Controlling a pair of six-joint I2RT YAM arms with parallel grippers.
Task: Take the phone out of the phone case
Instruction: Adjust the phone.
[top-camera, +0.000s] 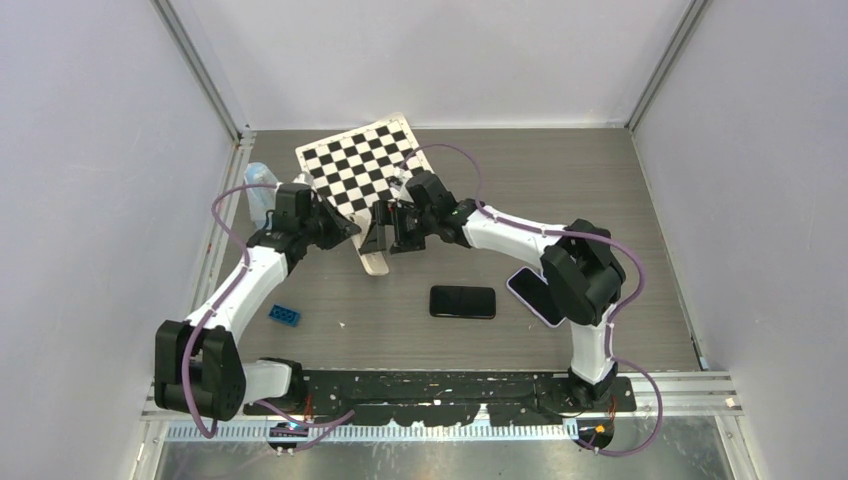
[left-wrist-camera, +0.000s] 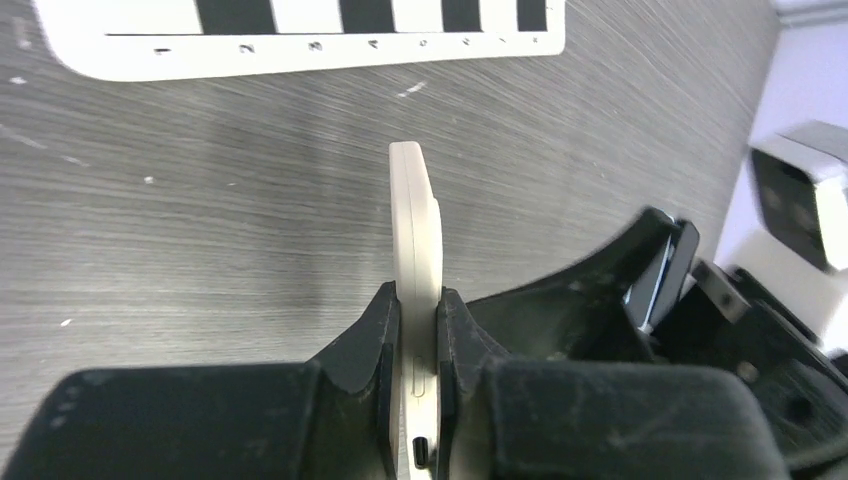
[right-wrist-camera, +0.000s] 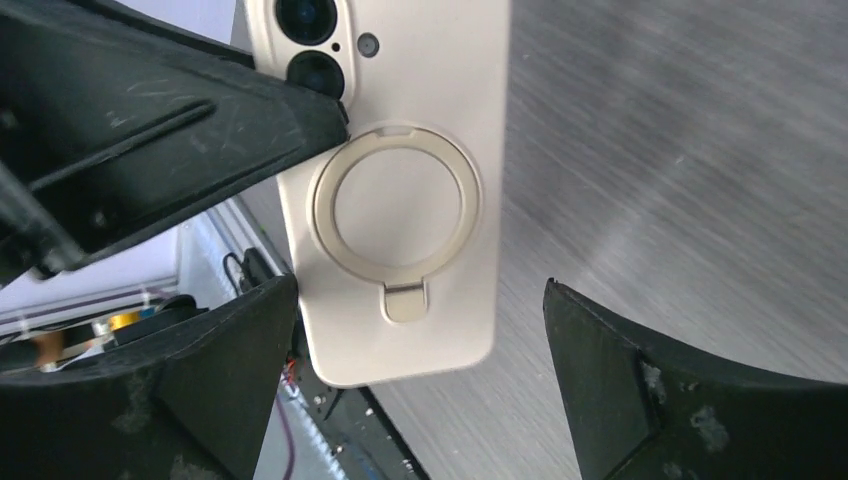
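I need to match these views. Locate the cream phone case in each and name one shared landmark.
Top external: cream phone case at centre, below the checkerboard.
Left wrist: case edge-on at centre, pinched in the left gripper.
Right wrist: case upper centre, ringed back showing.
Shared landmark: grey table.

The phone case (top-camera: 375, 258) was held on edge just near of the checkerboard (top-camera: 365, 165). A loose phone (top-camera: 462, 301) was laid nearer and rightward (a block (top-camera: 284, 315) well to its left).

Grey wood-grain table (top-camera: 620, 200) — plain white walls (top-camera: 100, 150) around it
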